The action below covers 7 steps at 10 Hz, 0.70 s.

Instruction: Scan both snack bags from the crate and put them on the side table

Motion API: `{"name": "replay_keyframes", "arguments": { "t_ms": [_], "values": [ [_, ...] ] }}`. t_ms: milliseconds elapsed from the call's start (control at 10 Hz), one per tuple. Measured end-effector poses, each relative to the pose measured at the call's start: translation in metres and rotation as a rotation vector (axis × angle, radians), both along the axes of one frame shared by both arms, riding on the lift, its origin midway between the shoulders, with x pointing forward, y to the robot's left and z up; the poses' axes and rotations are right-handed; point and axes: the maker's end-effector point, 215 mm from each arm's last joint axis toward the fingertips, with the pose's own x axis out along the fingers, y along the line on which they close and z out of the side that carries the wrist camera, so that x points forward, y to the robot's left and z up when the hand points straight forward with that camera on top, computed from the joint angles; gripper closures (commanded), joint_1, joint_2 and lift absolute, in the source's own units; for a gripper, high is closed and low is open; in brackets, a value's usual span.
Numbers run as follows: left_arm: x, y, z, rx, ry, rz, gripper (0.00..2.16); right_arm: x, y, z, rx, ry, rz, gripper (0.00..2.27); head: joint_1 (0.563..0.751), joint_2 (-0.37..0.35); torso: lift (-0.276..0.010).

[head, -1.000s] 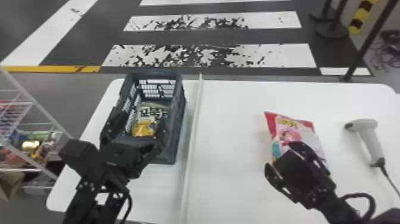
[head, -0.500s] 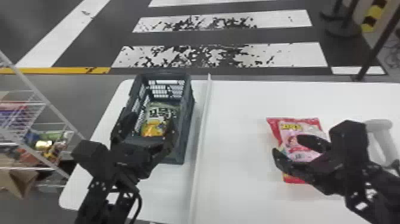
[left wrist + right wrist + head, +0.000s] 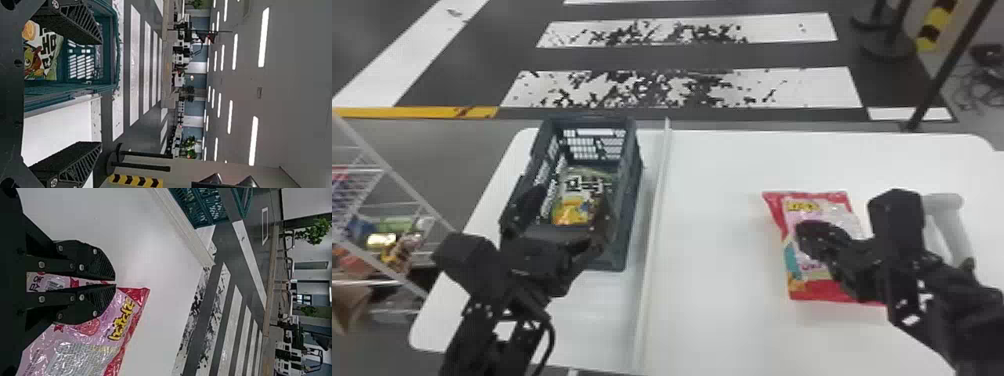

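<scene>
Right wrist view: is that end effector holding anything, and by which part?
Can't tell; the right end effector is nearly closed at the pink snack bag on the table, but whether it has hold of it isn't clear.

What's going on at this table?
The robot's right gripper is at the pink bag on the table, fingers closed or nearly so; can't tell if it has hold of it. The left gripper is open over the crate, where the other bag lies. The scanner is on the table, not in either gripper.
</scene>
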Motion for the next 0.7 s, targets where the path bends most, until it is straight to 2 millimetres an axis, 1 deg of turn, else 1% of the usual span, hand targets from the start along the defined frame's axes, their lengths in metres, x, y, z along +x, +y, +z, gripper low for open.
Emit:
{"name": "replay_keyframes", "arguments": {
  "t_ms": [200, 400, 600, 700],
  "values": [
    [-0.001, 0.001, 0.0, 0.0, 0.002, 0.001, 0.08, 0.02, 0.001, -0.018, -0.013, 0.002, -0.009, 2.25, 0.695, 0.107, -0.087],
    [-0.002, 0.001, -0.001, 0.001, 0.002, 0.002, 0.08, 0.032, -0.006, -0.041, -0.056, 0.016, -0.015, 2.25, 0.695, 0.1, -0.087],
    [-0.002, 0.0, 0.0, 0.0, 0.002, 0.0, 0.08, 0.031, -0.013, -0.066, -0.068, 0.04, -0.02, 2.25, 0.695, 0.088, -0.087],
    [-0.002, 0.0, -0.001, 0.0, 0.002, 0.0, 0.08, 0.03, -0.013, -0.071, -0.065, 0.043, -0.02, 2.25, 0.695, 0.087, -0.087]
  ]
}}
